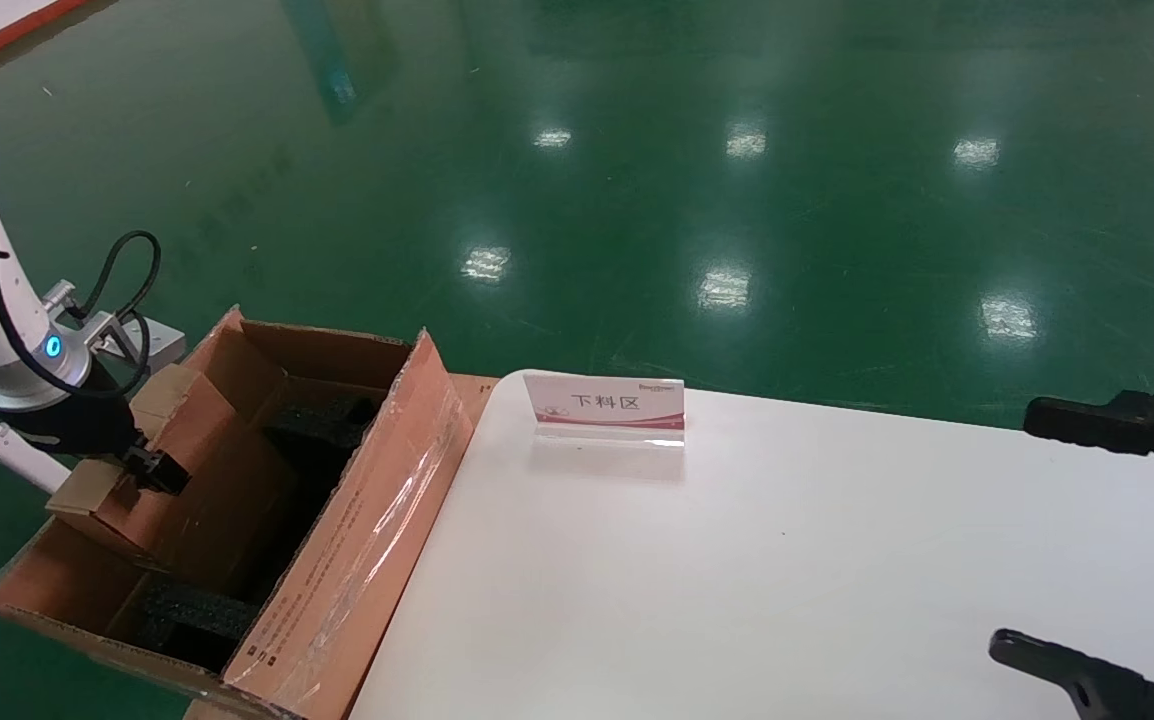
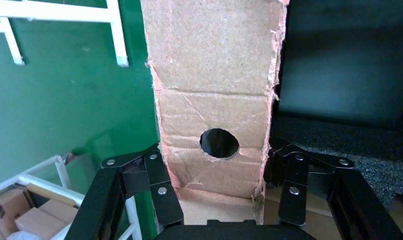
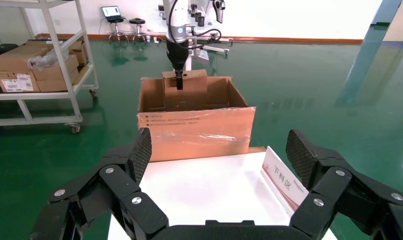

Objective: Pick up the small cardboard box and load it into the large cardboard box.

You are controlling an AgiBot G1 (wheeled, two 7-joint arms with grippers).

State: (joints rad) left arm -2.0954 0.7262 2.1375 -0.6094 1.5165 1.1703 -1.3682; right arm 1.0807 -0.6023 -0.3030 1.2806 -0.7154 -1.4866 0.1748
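The left gripper (image 1: 142,465) was clamped on the small cardboard box (image 1: 182,450), its black fingers (image 2: 157,185) closed on the thin cardboard of the carton's tan top, just beside the round hole (image 2: 219,143). It held that carton tilted inside the left half of the large cardboard box (image 1: 337,540); whether its base touched the bottom could not be told. The small cardboard box sat against the left wall, with a black foam block (image 1: 322,420) beyond it at the far end and another foam block (image 1: 192,620) at the near end. The large cardboard box stood open at the left end of the white tabletop (image 1: 787,560), its tall right flap shiny with clear tape and bearing small print along its upper edge.

The right gripper (image 1: 1112,540) hung over the right edge of the tabletop, well apart from both cartons, its fingers (image 3: 139,155) spread wide with nothing between them. A small sign card (image 1: 605,408) with red trim and printed characters stood on the far side of the tabletop, between the large carton and the right gripper. Glossy green floor (image 1: 637,180) lay all around. In the right wrist view a white shelving cart (image 3: 44,65) with more cartons stood on the floor far beyond the large cardboard box.
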